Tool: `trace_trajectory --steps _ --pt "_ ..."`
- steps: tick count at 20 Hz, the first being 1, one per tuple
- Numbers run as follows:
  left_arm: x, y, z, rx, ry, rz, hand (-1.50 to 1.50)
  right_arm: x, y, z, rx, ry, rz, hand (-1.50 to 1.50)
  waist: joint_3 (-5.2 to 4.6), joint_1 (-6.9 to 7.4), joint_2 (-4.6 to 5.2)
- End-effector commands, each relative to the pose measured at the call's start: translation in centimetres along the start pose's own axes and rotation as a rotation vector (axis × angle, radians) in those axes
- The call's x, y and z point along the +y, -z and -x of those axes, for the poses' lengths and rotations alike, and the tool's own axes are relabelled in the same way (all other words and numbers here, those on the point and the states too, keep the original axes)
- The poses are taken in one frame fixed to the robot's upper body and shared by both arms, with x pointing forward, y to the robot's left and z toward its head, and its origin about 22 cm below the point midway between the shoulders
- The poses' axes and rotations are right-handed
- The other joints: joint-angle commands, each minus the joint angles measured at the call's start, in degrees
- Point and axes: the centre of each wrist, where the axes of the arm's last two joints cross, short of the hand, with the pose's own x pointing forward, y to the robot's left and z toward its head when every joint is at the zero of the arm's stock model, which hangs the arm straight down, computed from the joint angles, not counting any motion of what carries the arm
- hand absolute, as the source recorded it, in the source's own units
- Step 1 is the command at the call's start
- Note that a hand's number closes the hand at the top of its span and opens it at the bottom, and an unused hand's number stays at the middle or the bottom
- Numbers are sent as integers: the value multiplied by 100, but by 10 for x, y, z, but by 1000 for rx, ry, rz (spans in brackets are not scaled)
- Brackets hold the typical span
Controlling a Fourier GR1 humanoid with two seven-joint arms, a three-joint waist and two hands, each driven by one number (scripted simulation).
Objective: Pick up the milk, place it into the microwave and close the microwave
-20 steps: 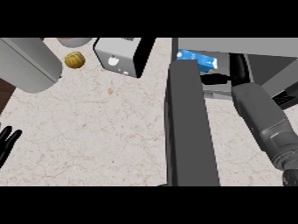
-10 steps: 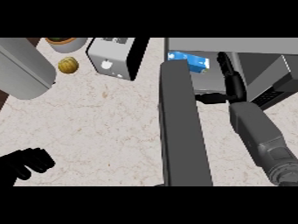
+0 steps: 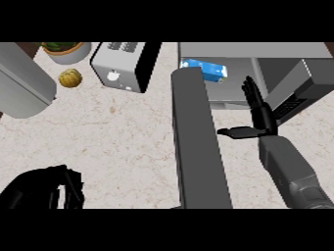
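The blue and white milk carton (image 3: 204, 69) lies inside the grey microwave (image 3: 271, 54) at the upper right, near its left wall. The microwave door (image 3: 197, 142) stands open, a long grey slab seen edge-on running down the middle of the counter. My right hand (image 3: 260, 112) is open just right of the door, in front of the microwave's mouth, its fingers straight and pointing up, its thumb sticking out left. It is apart from the milk. My left hand (image 3: 43, 190) sits at the lower left with curled fingers and holds nothing.
A silver toaster (image 3: 122, 66) stands left of the microwave. A small yellowish round object (image 3: 70, 78) and a potted plant (image 3: 65, 49) lie to its left. A large grey rounded body (image 3: 11, 81) fills the upper left. The marble counter (image 3: 119, 132) spreads left of the door.
My right hand has drawn back down and away from the milk, which stays in the microwave. My left hand went from open at the left edge to curled and shifted right.
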Motion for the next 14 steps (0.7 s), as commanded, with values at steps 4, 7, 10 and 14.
trace_trajectory --steps 4,7,10,14 --pt "-33 20 15 13 19 92 150 -11 -49 20 11 24 -24 -150 -13 -154 -67" --pt "-44 36 25 29 51 114 150 -26 -69 23 5 17 5 -150 -13 -161 -59" --pt "-43 42 27 29 83 114 150 -33 -99 26 25 13 35 -150 -16 -185 -70" --pt "-73 74 39 3 151 217 150 -69 -124 19 23 2 34 -150 -14 -211 -52"
